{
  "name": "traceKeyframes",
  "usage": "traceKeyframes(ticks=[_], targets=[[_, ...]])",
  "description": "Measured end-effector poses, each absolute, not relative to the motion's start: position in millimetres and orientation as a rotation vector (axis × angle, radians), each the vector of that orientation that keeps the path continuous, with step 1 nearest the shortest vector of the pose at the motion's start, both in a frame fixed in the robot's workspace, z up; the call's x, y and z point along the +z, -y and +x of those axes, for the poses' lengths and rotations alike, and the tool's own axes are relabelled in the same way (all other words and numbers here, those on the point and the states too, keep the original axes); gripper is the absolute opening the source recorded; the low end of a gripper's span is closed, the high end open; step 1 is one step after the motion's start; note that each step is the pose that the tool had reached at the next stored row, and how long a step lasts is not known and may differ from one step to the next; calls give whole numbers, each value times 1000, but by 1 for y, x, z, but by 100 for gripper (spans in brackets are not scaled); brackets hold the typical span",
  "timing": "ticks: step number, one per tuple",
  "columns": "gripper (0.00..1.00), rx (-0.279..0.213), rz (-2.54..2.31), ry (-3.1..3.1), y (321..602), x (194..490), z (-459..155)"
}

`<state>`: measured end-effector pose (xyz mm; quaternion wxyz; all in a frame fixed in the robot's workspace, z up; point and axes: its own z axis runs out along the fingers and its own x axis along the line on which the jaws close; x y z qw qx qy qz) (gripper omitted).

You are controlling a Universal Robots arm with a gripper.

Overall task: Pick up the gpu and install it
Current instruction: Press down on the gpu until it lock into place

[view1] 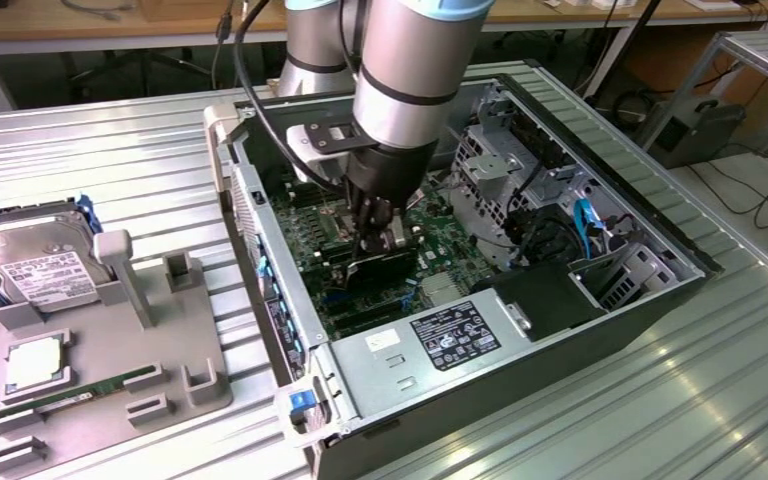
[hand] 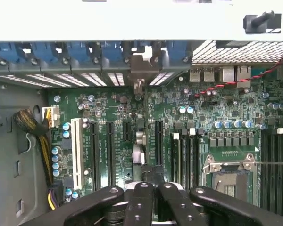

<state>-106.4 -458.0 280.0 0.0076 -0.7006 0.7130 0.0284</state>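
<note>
The gpu [view1: 373, 266] is a thin dark card standing on edge on the green motherboard [view1: 307, 250] inside the open computer case [view1: 651, 300]. In the wrist view the gpu [hand: 139, 141] shows edge-on, and its pale bracket [hand: 140, 66] sits against the case's rear slot row. My gripper [view1: 381, 238] reaches down into the case right over the card. In the wrist view my gripper [hand: 153, 173] has its black fingers drawn together at the card's upper edge. I cannot tell whether they pinch the card or only rest on it.
A grey fixture [view1: 104, 370] on the exterior view's left holds a silver hard drive [view1: 35, 270] and a green memory stick [view1: 77, 392]. Inside the case are a silver power supply [view1: 491, 320], a drive cage [view1: 504, 170], an empty CPU socket [hand: 228, 176] and cables [hand: 33, 127].
</note>
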Motion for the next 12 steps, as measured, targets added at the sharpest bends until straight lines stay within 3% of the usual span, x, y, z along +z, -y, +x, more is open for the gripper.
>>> traceKeyframes(ticks=[12], targets=[[11, 75, -2199, -2234, 458, 268, -114]])
